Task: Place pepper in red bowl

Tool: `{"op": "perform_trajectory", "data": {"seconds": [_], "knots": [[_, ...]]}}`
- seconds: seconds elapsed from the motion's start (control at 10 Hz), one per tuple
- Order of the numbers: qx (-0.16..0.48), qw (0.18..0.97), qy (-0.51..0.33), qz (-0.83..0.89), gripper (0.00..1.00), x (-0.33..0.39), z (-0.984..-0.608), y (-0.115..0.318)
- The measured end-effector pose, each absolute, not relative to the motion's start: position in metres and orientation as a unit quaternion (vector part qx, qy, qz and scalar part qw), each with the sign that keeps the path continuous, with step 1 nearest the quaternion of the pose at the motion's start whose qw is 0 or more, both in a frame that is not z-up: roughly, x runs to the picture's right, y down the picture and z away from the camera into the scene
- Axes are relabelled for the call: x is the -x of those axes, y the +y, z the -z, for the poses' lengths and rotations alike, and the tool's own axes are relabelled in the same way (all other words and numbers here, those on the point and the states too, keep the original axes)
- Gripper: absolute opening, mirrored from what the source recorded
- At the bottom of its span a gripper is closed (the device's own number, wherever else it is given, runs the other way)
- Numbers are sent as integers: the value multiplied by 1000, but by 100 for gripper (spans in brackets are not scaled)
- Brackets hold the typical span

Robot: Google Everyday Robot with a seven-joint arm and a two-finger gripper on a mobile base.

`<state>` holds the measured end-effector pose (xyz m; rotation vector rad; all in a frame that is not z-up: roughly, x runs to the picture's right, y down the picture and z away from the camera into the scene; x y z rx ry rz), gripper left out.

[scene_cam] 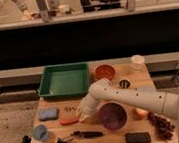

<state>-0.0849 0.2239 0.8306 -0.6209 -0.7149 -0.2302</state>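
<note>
Pepper lies on wooden table, left of purple bowl, well apart from red bowl beside green tray. My gripper sits at pepper's right end; open or closed, can't tell, contact unclear.

Matt wooden table, glossy white arm, claw just beside pepper

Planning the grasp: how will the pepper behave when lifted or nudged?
The pepper looks thin and small, so it is probably light. Its long, tapered shape may roll or pivot if nudged. The tool is close beside one end.
</note>
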Motion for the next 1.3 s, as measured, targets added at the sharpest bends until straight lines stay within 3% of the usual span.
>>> {"op": "perform_trajectory", "data": {"seconds": [0.8, 1.3], "knots": [[220, 916, -315, 115, 0, 48, -770, 164], [177, 933, -294, 106, 0, 13, -753, 145]]}}
